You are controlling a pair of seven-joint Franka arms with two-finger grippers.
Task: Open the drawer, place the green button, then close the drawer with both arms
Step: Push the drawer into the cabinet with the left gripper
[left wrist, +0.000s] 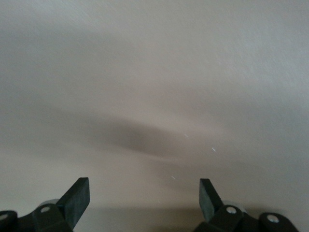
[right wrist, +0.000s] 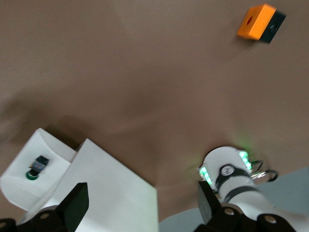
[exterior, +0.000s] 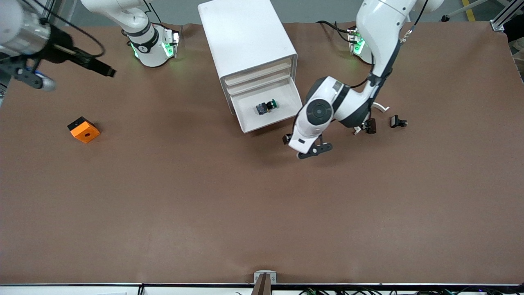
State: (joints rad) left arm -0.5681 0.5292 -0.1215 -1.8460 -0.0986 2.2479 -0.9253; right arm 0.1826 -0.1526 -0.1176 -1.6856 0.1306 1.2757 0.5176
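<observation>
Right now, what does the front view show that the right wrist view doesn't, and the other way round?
Only the front view shows the left gripper, open and low by the open drawer's front, plus two small dark clip parts toward the left arm's end. Only the right wrist view shows the right gripper's open fingertips, high above the table. Both show the button lying in the drawer and the orange block.

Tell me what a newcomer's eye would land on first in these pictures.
First, the white cabinet toward the robots' bases, its lowest drawer pulled out with the green-capped button lying inside. Next, the left gripper, open, low over the table in front of that drawer's corner. Then the orange block alone toward the right arm's end, while the right gripper moves raised and open above it.
</observation>
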